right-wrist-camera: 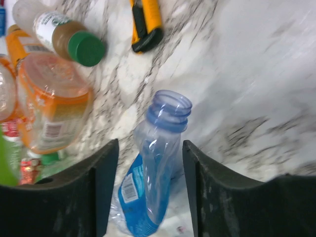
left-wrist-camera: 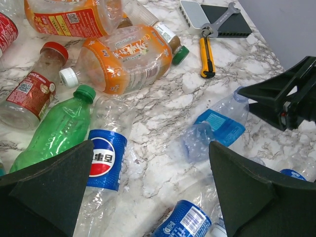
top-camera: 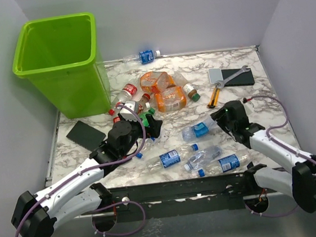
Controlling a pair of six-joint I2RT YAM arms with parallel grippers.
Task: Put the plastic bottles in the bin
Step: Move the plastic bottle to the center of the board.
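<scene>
Marbled white-and-grey tabletop [top-camera: 268,92] is enclosed on three sides by plain pale walls [top-camera: 192,13]. At its far left corner the tall lime-green plastic bin [top-camera: 84,89] is stood upright. It is smooth-walled, tapered downward and finished with a rolled square rim. No bottle is seen in the part of its interior that is visible, and the bottom is hidden.

The task is judged to be barely begun. The plastic bottles [top-camera: 171,99] are scattered across the middle of the table, all outside the bin and all lying down as far as can be seen. One clear blue-labelled bottle [top-camera: 145,56] is left by the back wall.

The bottles are thin and glossy, and many are dented or crumpled. Squat clear bottles with orange labels and ribbed shoulders are grouped near a translucent green bottle [left-wrist-camera: 52,129] with a green cap. A clear bottle with a blue cola label [left-wrist-camera: 106,160] and a red-labelled bottle with a red cap [left-wrist-camera: 29,91] are seen beside it.

The left gripper [left-wrist-camera: 150,148] is spread wide over the cola bottle, with nothing held. The right gripper [right-wrist-camera: 150,143] is set astride a capless blue-tinted bottle [right-wrist-camera: 153,168], which is soft-looking and creased and lies on the marble with its threaded neck pointing away. The jaws are not pressed onto it and only flank it.

A yellow-handled utility knife [left-wrist-camera: 206,57], a steel spanner [left-wrist-camera: 222,17] and a flat black matte pad [top-camera: 85,134] are also on the table.
</scene>
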